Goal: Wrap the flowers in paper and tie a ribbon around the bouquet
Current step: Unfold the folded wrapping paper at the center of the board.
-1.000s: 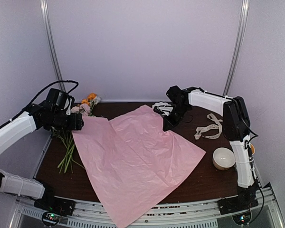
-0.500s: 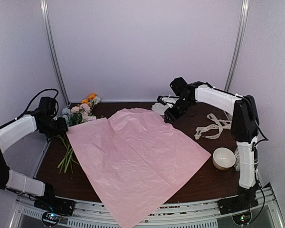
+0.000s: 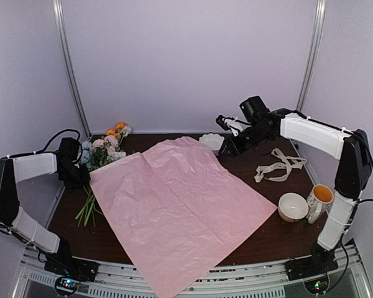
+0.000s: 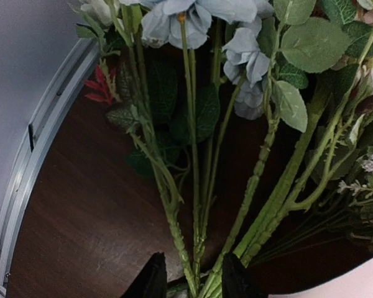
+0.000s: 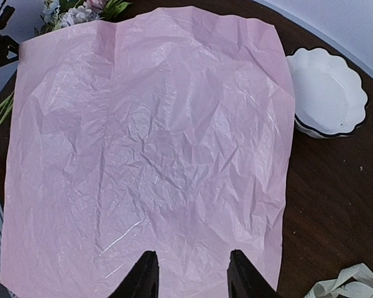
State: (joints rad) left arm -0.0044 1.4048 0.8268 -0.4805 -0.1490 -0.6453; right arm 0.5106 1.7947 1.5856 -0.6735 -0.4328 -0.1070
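Picking up flowers [image 4: 193, 25] at the desk's [image 3: 264, 239] left edge, beside paper [image 3: 174, 205] spread mid-desk. Left fingers [image 4: 152, 282] straddle the stems; grip unconfirmed. Right fingers [image 5: 143, 276] apart, empty. Next: carry stems onto paper.

One sheet of paper [image 3: 180, 205] lies on the counter [image 3: 270, 233], with one bunch of flowers [image 3: 102, 149] far left and one ribbon [image 3: 276, 166] right. Crockery numbers three: one scalloped dish [image 3: 211, 141] far, one bowl [image 3: 292, 206] and one mug [image 3: 320, 200] near right. Two pincers show, the left pincer [image 4: 193, 280] and the right pincer [image 5: 189, 273].
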